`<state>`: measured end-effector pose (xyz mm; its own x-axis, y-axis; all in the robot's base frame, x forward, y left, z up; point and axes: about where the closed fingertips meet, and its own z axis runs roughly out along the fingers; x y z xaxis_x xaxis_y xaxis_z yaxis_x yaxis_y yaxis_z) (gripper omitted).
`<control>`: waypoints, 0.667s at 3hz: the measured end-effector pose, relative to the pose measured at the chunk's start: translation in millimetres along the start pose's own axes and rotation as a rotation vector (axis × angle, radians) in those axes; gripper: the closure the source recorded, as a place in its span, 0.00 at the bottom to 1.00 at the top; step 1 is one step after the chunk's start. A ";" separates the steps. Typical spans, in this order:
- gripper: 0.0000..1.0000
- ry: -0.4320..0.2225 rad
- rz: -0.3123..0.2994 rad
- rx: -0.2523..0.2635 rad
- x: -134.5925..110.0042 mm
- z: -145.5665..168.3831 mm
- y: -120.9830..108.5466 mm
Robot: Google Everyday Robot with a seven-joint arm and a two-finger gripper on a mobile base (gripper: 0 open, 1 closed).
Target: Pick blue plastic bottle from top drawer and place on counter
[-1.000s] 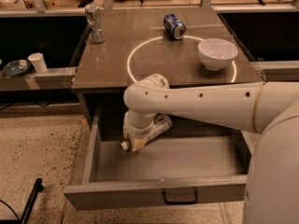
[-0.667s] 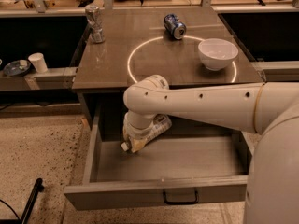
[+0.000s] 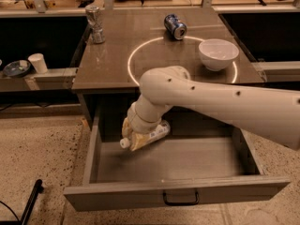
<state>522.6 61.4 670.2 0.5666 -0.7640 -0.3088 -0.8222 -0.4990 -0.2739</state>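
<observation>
Gripper (image 3: pixel 137 136) is down inside the open drawer (image 3: pixel 178 193), left of centre, jaws pinching the bottle (image 3: pixel 158 131), which is tilted with its white cap pointing near-left. Up on the surface (image 3: pixel 108 55) are a white bowl (image 3: pixel 218 54), a blue can (image 3: pixel 175 26) and a silver can (image 3: pixel 95 23).

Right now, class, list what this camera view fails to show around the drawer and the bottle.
1. Camera view: the middle of the blue plastic bottle is covered by the gripper, which sits low in the top drawer.
2. The drawer's back is hidden behind the arm and under the counter.
3. The bottle's label print cannot be read.
</observation>
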 end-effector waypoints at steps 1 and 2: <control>1.00 -0.159 -0.021 0.090 -23.2 -61.1 1.6; 1.00 -0.363 0.014 0.163 -19.8 -118.6 12.0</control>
<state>495.0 22.0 781.0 0.5616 -0.5613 -0.6079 -0.8272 -0.3958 -0.3988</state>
